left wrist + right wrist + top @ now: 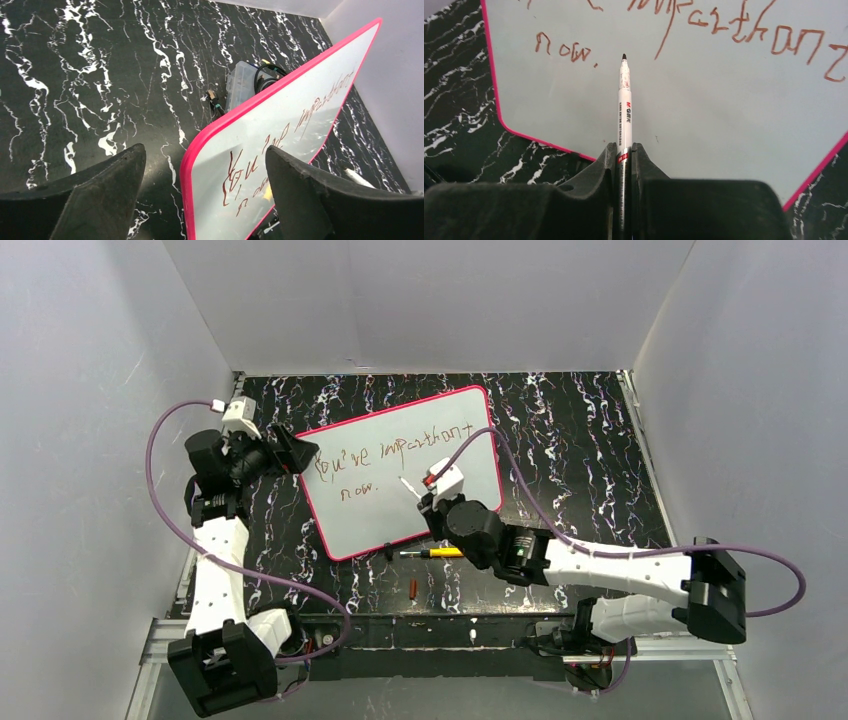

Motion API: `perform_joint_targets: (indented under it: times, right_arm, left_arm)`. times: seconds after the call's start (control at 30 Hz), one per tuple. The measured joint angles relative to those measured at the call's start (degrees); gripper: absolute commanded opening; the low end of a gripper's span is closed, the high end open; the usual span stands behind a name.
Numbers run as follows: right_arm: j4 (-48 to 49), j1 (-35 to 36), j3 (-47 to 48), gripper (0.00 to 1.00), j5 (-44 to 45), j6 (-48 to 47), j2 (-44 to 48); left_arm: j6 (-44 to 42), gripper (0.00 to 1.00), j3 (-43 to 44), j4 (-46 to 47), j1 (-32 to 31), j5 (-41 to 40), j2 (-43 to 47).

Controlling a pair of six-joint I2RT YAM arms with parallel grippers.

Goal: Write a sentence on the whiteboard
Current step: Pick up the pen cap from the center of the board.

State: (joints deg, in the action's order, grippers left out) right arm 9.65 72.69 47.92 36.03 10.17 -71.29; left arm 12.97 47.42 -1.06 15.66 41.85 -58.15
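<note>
Whiteboard [440, 440] sits mid-frame on the table [590, 450], left gripper [300, 454] at its upper-left corner, right gripper [422, 497] and marker [408, 486] over its lower right, pen [440, 552] just below the bottom edge.

Black bench [580, 440], veined in white. Lying on it, slanted across the middle: the whiteboard [375, 520], pink-rimmed. Just off its near edge, a yellow pen [443, 552] flat on the marble. Nearer still, alone, a small red piece [414, 588].

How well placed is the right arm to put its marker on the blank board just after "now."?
Probably well: the right hand grips the marker, its tip aimed at bare whiteboard beside the sentence, with nothing between them.
</note>
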Motion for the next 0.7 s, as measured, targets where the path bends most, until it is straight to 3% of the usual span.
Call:
perform_joint_targets:
  times: [0.17, 0.4, 0.5, 0.7]
  right_arm:
    - [-9.2, -0.7, 0.0, 0.01, 0.4, -0.1, 4.9]
    - [-20.9, -2.1, 0.3, 0.01, -1.6, 0.2, 13.5]
    - [-26.1, -2.4, 0.4, 0.01, -2.4, 1.8, 16.2]
    - [-32.5, -2.5, -2.1, 0.01, -3.9, 7.9, 23.2]
  left_arm:
    - [-1.3, 0.94, 3.1, -8.1, -0.4, -8.5, 2.4]
    - [-2.1, 0.91, 15.1, -19.5, -1.3, -19.0, 5.0]
    - [-3.1, 0.88, 19.1, -24.3, -5.9, -21.9, 7.1]
    - [-1.9, 0.83, 21.3, -34.1, -21.2, -23.6, 11.1]
